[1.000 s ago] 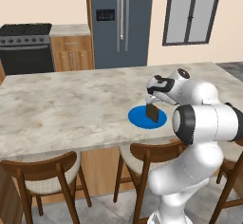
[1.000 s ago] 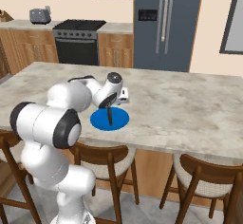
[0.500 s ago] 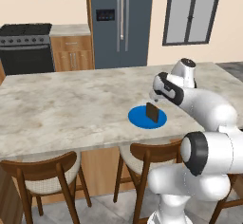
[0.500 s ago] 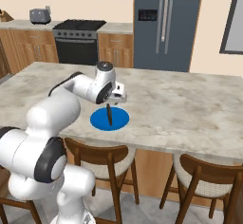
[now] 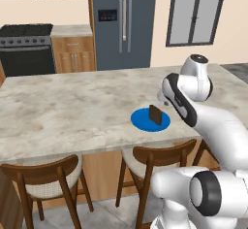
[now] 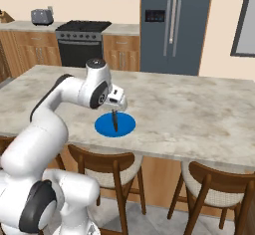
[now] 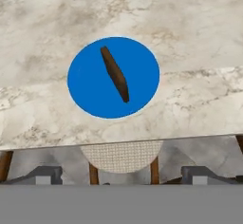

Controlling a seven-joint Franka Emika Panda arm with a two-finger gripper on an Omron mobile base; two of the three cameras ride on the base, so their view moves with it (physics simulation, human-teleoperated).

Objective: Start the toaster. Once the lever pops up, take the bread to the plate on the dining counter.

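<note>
Bread (image 7: 115, 74) stands on edge on the blue plate (image 7: 85, 83) at frame centre; released gripper (image 6: 118, 101) above could topple it

Home kitchen, fridge (image 5: 124, 24), stove (image 6: 80, 42), stone dining counter (image 5: 72, 111)

Camera arrangement: two base views and one hand view, all trained on the dining counter (image 5: 72, 111).

Left base view looks forward and down from behind the arm's left; right base view does likewise from its right, also reaching the toaster (image 6: 42, 16) far back. Both share the plate (image 5: 143, 121), the bread (image 5: 156, 114) and the fridge (image 5: 123, 24). Hand view looks near-vertically down, close over the plate and a chair (image 7: 122, 155).
</note>
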